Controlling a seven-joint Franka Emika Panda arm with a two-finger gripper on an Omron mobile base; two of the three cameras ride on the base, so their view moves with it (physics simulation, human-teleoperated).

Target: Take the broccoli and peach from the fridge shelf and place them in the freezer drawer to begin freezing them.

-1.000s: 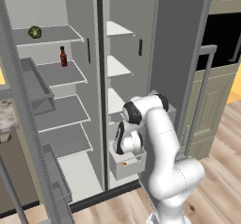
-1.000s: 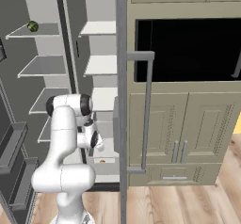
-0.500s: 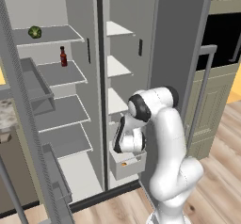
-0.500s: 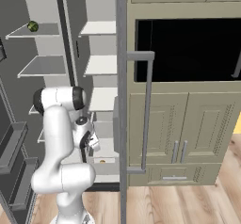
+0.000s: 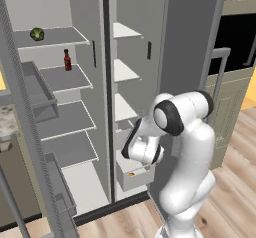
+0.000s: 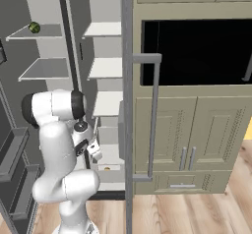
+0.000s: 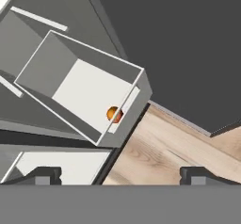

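Orange peach [image 7: 113, 114] in freezer drawer [image 7: 44, 62], broccoli [image 5: 36, 33] on fridge shelf [image 5: 60, 36]

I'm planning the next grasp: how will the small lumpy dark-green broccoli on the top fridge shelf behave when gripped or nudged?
The small lumpy dark-green broccoli looks roundish, so a nudge would probably roll it along the flat grey fridge shelf. Its bumpy surface likely gives the fingers some purchase, less slippery than a smooth ball. It sits near the shelf's left end, so a sideways push may send it off.

My arm is bent over at the elbow, and the hand hangs low in front of me. My gripper [image 7: 120, 176] points down, its two fingers [image 7: 44, 175] spread wide apart, holding nothing.
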